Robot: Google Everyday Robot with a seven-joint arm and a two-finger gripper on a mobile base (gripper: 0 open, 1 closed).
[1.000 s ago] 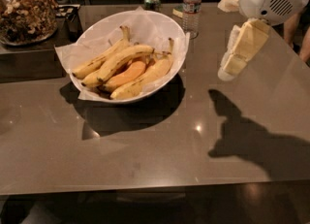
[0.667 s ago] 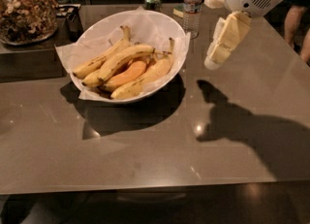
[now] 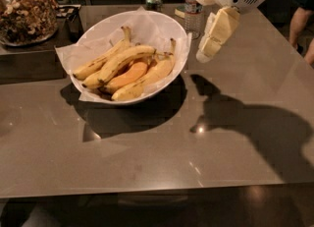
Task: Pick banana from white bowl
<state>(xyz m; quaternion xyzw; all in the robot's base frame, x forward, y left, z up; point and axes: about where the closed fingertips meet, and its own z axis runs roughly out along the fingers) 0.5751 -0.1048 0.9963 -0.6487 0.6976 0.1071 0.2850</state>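
The white bowl (image 3: pixel 172 81), lined with crinkled white paper, stands on the grey-brown table at the back left of centre. Several bananas lie in it. The long pale-yellow banana (image 3: pixel 123 60) lies on top, running from lower left to upper right. An orange-tinted banana (image 3: pixel 128 75) lies just below it, and another yellow one (image 3: pixel 147 77) lies along the right side. My gripper (image 3: pixel 215 37) hangs in the air just right of the bowl's rim, above the table, pointing down and left. It holds nothing.
A glass jar of nuts (image 3: pixel 24 10) stands at the back left. A green can (image 3: pixel 153 0) and a water bottle (image 3: pixel 194 2) stand behind the bowl, the bottle close to the gripper. A person's legs are at the right edge.
My gripper has moved left, from over the table's right side to beside the bowl's right rim. The bowl and bananas have not moved.
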